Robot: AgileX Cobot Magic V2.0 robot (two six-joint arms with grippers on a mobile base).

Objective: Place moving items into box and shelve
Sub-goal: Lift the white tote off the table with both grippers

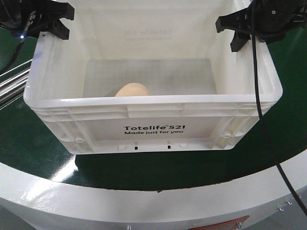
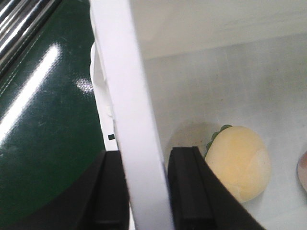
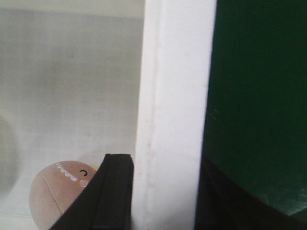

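Above the green table point(image 1: 29, 139) the grippers hold up the box point(image 1: 153, 103), which sits square to the front camera with its long axis running left to right and its printed wall facing the viewer. That axis is what the lift depends on. The left gripper point(image 2: 148, 191) straddles the left end wall and the right gripper point(image 3: 165, 191) straddles the right end wall, so the box lies between the two claws and neither arm is nearer. In each wrist view one black finger is inside the wall and one outside, both pressed against the white plastic, so both claws look clamped on the box rim. Both moving items are already inside on the box floor. The front view shows only the top of the cream ball point(image 1: 133, 90) above the near wall. The left wrist view shows it whole, with a small green trim at its edge, standing apart from the left wall. Only the right wrist view properly shows the pinkish-brown ball point(image 3: 60, 191), which lies near the right wall beside the inner finger. Both balls are loose, so any tilt in carrying would probably roll them.
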